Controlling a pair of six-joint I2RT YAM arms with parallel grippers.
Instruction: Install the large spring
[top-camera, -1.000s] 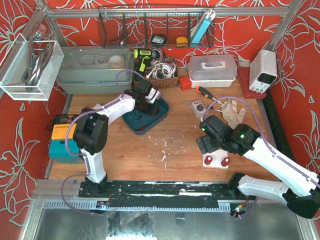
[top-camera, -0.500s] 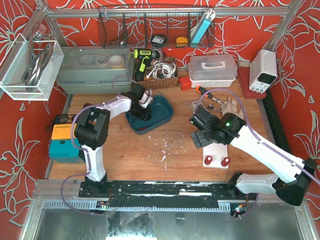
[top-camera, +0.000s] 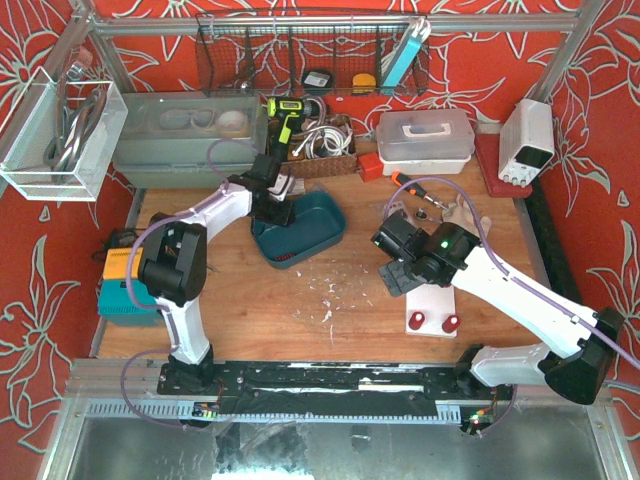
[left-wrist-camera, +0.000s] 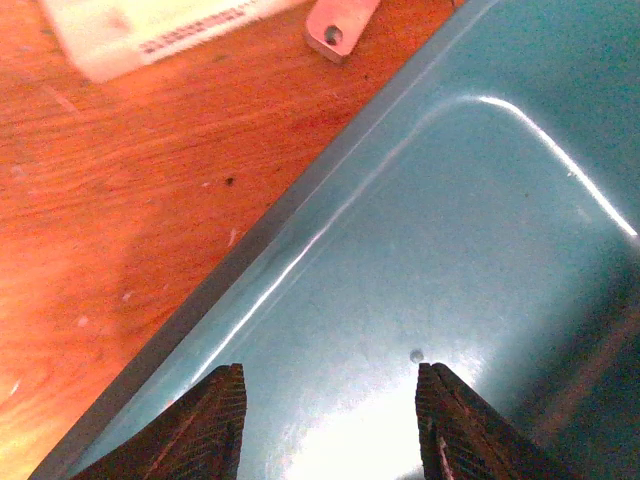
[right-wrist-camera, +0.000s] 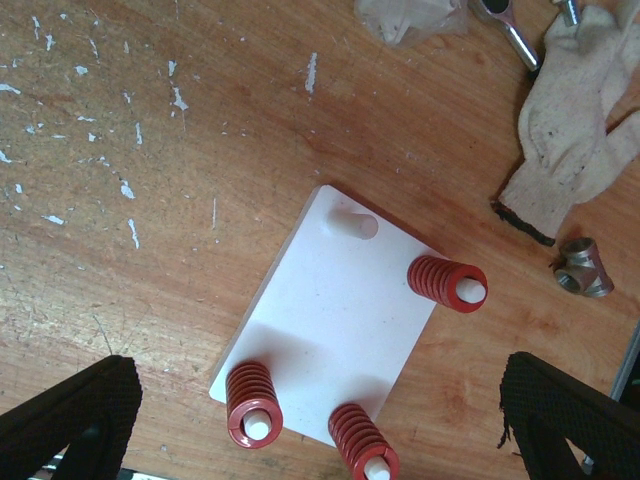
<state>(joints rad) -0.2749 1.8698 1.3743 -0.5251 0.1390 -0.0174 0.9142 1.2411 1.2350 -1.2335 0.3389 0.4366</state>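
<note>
Three red coil springs (right-wrist-camera: 447, 283) seated on pegs of the white peg plate (right-wrist-camera: 340, 320); fourth peg, the bare peg (right-wrist-camera: 350, 223), at the plate's corner farthest from the right wrist camera, unfilled.

Item: large spring. Probably the red spring in the teal tray, near its front edge in the overhead view; cannot tell which of the seated springs, if any, counts as large. Probable destination, by judgement: the bare peg.

Handling, judged from the seated springs: stiff steel coil, moderately light, rounded and apt to roll or twist out of a loose pinch; painted turns likely slick. Best taken across the outer diameter at mid-length, axis upright, bore left clear for the peg.

Right gripper (right-wrist-camera: 318, 385): directly above the plate, fingers spread very wide to either side of it, nothing held.

Left gripper (left-wrist-camera: 330, 420): well apart from the plate, over the teal tray (left-wrist-camera: 450, 220), fingers parted to a moderate gap, nothing between them. Tray floor under the fingers bare of any spring in the wrist view; remainder of tray partly hidden by the arm in the overhead view.

Sundries near the plate, on the side of the lone spring: soiled work glove (right-wrist-camera: 575, 130); small metal pipe tee (right-wrist-camera: 586, 268) just beside the glove's cuff.
</note>
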